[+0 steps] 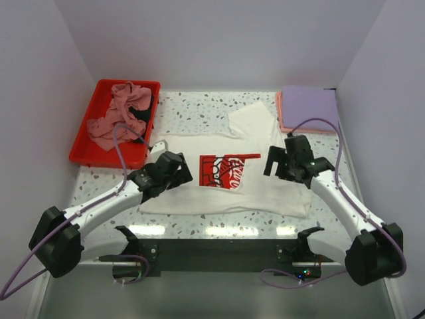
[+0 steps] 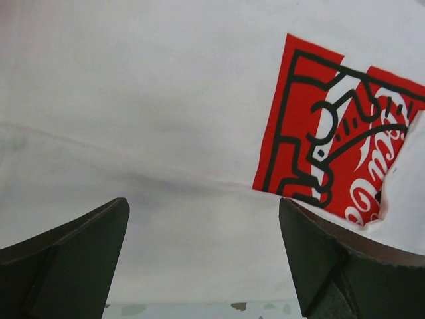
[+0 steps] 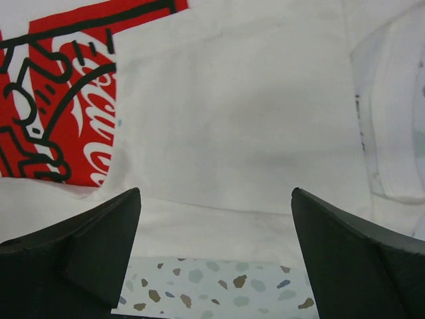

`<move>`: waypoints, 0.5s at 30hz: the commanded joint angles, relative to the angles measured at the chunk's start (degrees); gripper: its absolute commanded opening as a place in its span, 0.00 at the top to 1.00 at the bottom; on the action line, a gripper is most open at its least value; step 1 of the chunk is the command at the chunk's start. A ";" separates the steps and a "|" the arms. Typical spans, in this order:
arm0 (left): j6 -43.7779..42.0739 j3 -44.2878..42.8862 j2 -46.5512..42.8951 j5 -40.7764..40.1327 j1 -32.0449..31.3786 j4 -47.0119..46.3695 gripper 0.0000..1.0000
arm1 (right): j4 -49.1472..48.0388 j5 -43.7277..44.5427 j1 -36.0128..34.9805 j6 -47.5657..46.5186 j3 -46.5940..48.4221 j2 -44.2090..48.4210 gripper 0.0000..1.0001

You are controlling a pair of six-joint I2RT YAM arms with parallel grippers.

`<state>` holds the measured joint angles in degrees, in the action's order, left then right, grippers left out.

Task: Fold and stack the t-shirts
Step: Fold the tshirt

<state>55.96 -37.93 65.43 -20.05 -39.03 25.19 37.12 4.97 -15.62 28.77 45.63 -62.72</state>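
The white t-shirt [image 1: 265,189] with the red Coca-Cola print [image 1: 222,171] lies spread on the table, its right side folded over part of the print. My left gripper [image 1: 180,171] is open and empty, hovering over the shirt's left part; its view shows white cloth [image 2: 133,119] and the print [image 2: 332,139]. My right gripper [image 1: 274,163] is open and empty over the shirt's right part; its view shows the folded flap [image 3: 232,106] and the print [image 3: 60,100]. A lavender tee [image 1: 309,106] lies folded on a salmon-pink one at the back right. A dusty-pink tee [image 1: 118,114] and a black one lie crumpled in the tray.
The red plastic tray [image 1: 89,154] stands at the back left. White walls close in the table on three sides. Speckled tabletop [image 1: 199,113] shows behind the shirt and along its near edge [image 3: 219,286].
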 commanded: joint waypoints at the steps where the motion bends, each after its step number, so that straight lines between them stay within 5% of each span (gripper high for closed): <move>1: -3.31 -5.38 3.90 -5.26 0.35 -4.00 0.00 | -5.74 3.20 -5.73 -3.11 5.42 -8.01 0.01; 7: -5.60 -13.47 17.51 -6.84 2.02 -6.47 0.00 | -12.34 2.68 -7.06 -3.02 11.15 -25.24 0.01; 15: -5.16 -14.36 26.23 -4.65 2.99 -8.40 0.00 | -13.22 6.09 -7.06 -1.18 7.47 -29.66 0.01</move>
<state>51.44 -50.76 90.37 -24.53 -36.53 19.59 26.15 7.84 -22.76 26.63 54.61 -93.32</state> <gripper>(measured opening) 0.997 0.987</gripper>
